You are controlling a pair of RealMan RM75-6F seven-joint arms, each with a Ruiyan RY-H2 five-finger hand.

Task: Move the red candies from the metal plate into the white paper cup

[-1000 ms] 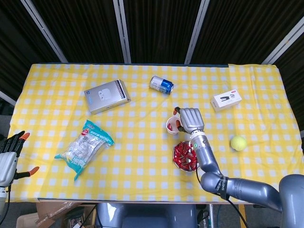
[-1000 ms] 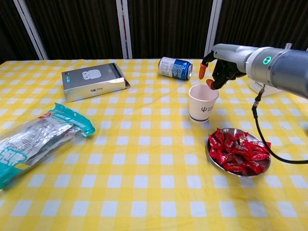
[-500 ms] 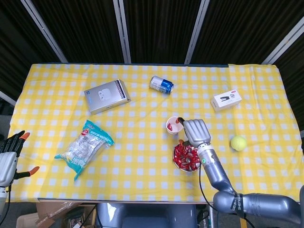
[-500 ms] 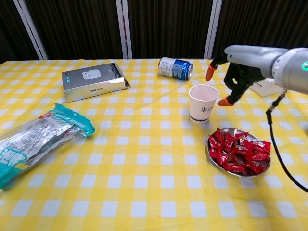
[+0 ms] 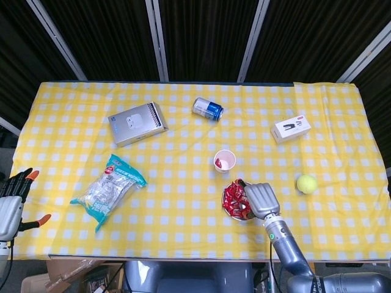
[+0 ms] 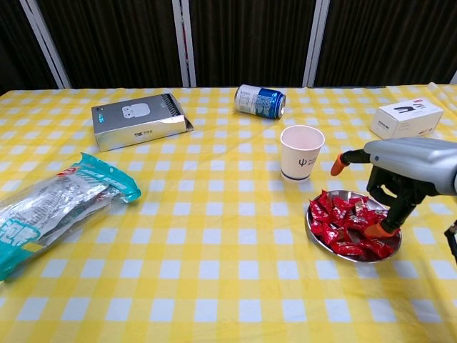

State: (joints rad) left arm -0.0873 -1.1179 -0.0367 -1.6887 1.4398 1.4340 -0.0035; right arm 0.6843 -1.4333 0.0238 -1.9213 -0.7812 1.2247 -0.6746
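One right hand (image 6: 389,187) over metal plate (image 6: 314,230), lower right of chest view.
Fingers (image 6: 376,229) spread, angled down; one tip touches red candies (image 6: 341,220), nothing pinched. Left hand (image 5: 13,194) at lower-left edge of head view, fingers apart. Count: 1 white paper cup (image 6: 300,152) just above plate w/ 1 candy inside; 1 can (image 6: 259,101); 2 boxes; 1 ball.

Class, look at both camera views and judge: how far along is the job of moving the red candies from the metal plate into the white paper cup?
Barely begun. Done: the head view shows at least one red candy inside the white paper cup. In hand: the right hand is over the metal plate, one fingertip at the red candies; whether it has pinched one is unclear. Left: nearly the whole pile. The left hand sits idle over the table's edge.
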